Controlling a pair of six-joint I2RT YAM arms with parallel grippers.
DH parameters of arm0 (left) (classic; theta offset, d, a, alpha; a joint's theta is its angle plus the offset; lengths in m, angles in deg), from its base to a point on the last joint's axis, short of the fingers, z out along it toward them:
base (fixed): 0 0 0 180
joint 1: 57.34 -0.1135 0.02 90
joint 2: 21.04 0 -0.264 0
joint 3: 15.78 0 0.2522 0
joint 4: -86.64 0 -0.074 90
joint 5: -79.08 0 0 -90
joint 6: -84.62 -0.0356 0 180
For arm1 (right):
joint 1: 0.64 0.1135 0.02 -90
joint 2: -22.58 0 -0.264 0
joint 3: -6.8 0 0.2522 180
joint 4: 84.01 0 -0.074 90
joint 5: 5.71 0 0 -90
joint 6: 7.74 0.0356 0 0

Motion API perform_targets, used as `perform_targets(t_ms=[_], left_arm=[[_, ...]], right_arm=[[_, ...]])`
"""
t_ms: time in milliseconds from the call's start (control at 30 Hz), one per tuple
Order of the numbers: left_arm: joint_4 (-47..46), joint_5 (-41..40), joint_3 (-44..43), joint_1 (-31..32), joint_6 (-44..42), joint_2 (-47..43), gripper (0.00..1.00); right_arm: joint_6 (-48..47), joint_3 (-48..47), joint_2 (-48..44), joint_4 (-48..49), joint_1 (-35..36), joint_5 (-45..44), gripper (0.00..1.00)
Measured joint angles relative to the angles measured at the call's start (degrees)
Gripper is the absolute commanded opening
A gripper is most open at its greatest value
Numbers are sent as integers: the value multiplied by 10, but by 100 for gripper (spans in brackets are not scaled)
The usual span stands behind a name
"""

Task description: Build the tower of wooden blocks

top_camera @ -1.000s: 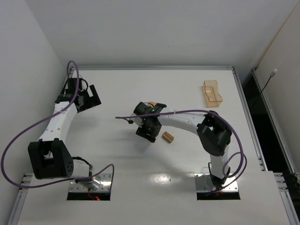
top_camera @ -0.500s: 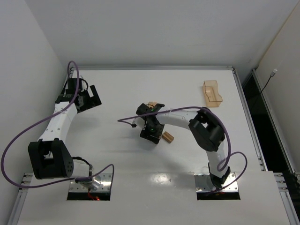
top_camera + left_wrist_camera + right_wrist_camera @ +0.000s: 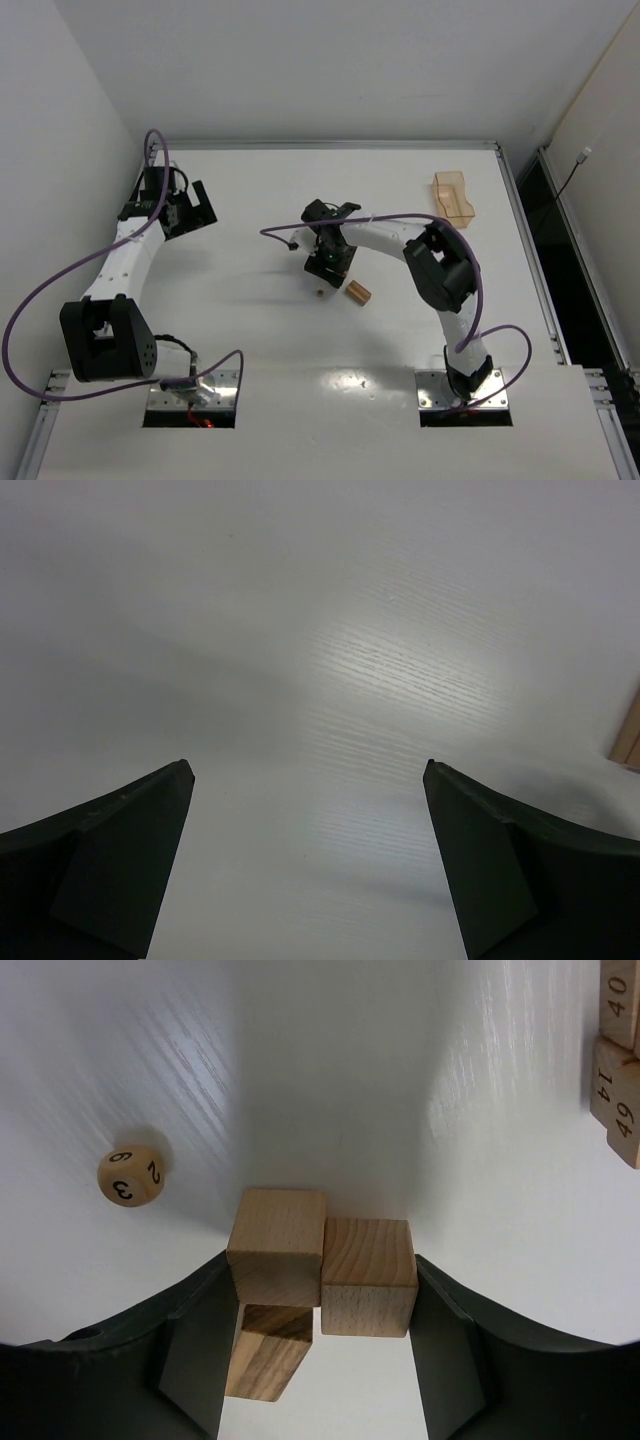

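In the right wrist view my right gripper (image 3: 320, 1272) is shut on wood blocks. Two light-brown blocks (image 3: 277, 1230) (image 3: 368, 1275) sit side by side between its fingers, each finger against one block. A third, darker-grained block (image 3: 265, 1350) hangs tilted below the left one. From the top view that gripper (image 3: 328, 255) is over the table's middle and hides these blocks. One more wooden block (image 3: 358, 292) lies on the table to its near right. My left gripper (image 3: 190, 212) stands open at the far left with nothing between its fingers (image 3: 120, 850).
A small round wooden die with numbers (image 3: 130, 1175) (image 3: 318, 293) lies near the right gripper. Numbered wooden blocks (image 3: 620, 1060) show at the right wrist view's right edge. A translucent amber box (image 3: 453, 197) sits at the far right. A light-brown corner (image 3: 628, 735) shows beside the left gripper.
My right gripper has moved away from the arm bases and slightly right with the blocks, uncovering the small die on the table. The left arm has not moved.
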Motion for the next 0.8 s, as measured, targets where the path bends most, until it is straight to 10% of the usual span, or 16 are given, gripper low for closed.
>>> perform_targets(t_ms=[333, 800], left_arm=[[-2, 5, 0, 0, 0, 3, 100], [-2, 8, 0, 0, 0, 5, 100]], right_arm=[[0, -1, 1, 0, 1, 0, 51], [10, -1, 3, 3, 1, 0, 72]])
